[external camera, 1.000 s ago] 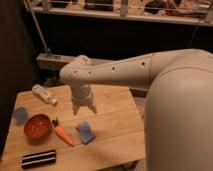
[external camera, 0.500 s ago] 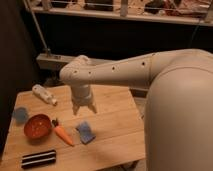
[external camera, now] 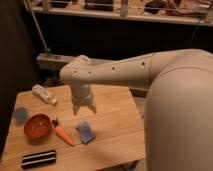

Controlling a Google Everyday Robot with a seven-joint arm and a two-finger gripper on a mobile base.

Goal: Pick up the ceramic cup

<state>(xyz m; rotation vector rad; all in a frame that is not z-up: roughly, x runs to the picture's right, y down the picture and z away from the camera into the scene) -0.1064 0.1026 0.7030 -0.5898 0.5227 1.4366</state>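
The ceramic cup (external camera: 20, 115) is small, round and dull blue-grey. It stands at the left edge of the wooden table (external camera: 112, 125), just behind the orange bowl (external camera: 38, 126). My gripper (external camera: 84, 108) hangs over the middle of the table, pointing down, well to the right of the cup and above the blue sponge (external camera: 85, 132). Nothing is between its fingers.
A carrot (external camera: 63, 132) lies between the bowl and the sponge. A white bottle (external camera: 44, 94) lies at the back left. A black striped object (external camera: 38, 158) lies at the front left. My large white arm (external camera: 175, 100) fills the right side.
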